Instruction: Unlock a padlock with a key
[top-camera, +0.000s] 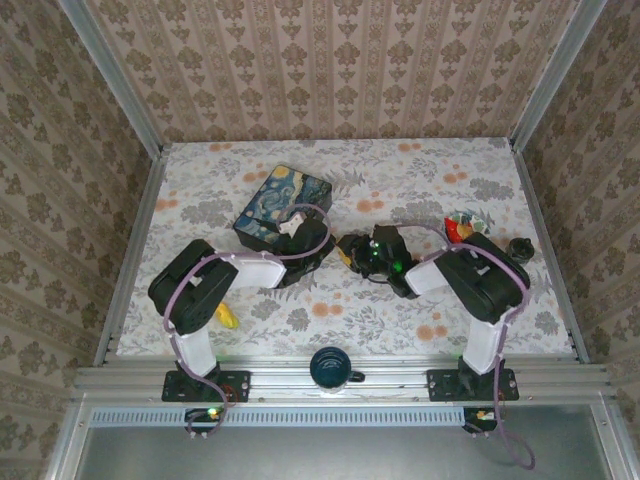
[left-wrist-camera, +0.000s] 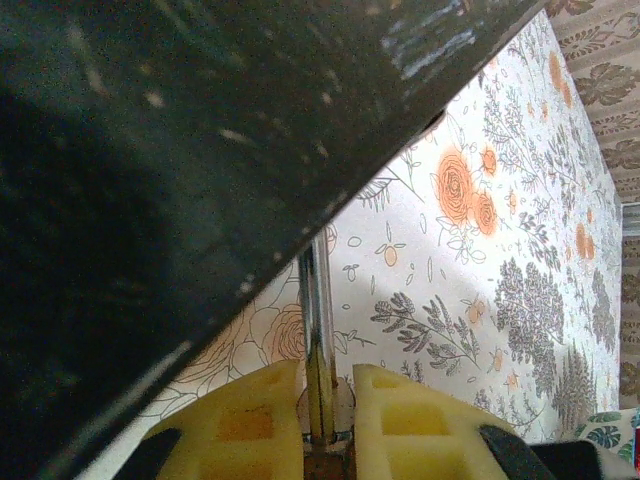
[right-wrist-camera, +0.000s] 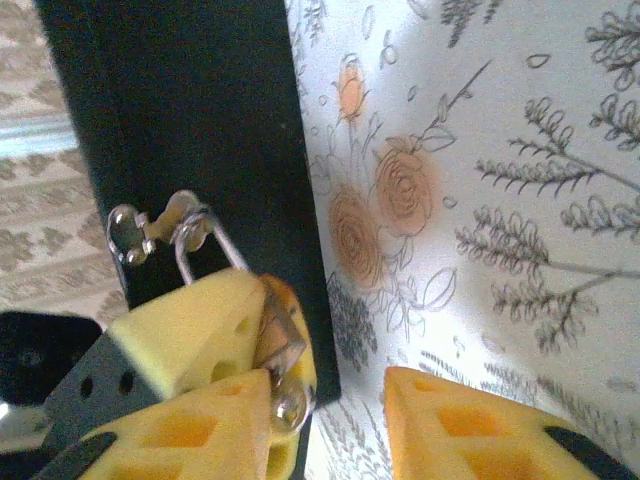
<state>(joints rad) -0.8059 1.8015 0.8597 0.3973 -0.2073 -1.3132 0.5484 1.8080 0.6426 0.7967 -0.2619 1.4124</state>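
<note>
So the padlock (right-wrist-camera: 283, 298) is hanging by its thin shackle (right-wrist-camera: 205, 245) off the latch (right-wrist-camera: 140, 228) of the blue box (top-camera: 282, 205), which sits left of the table's (top-camera: 420, 310) middle, closer to the far edge. The left gripper (left-wrist-camera: 325, 375) is clamped on it, yellow pads nearly touching with just the silvery shackle bar between them. The right gripper (right-wrist-camera: 330, 388) has its fingers apart with bare table showing in the gap. The key (right-wrist-camera: 282, 350) is beside one pad rather than pinched. It looks seated in the lock's bottom, but I can't swear to that.

Handling-wise, both bits are tiny, hard, smooth metal and weigh basically nothing. They'll skid out of foam pads, and the lock will swing on the latch unless braced. I'd hold the brass body flat on its faces, pinch the key by its round head and twist gently, since that thin blade could probably bend.
</note>
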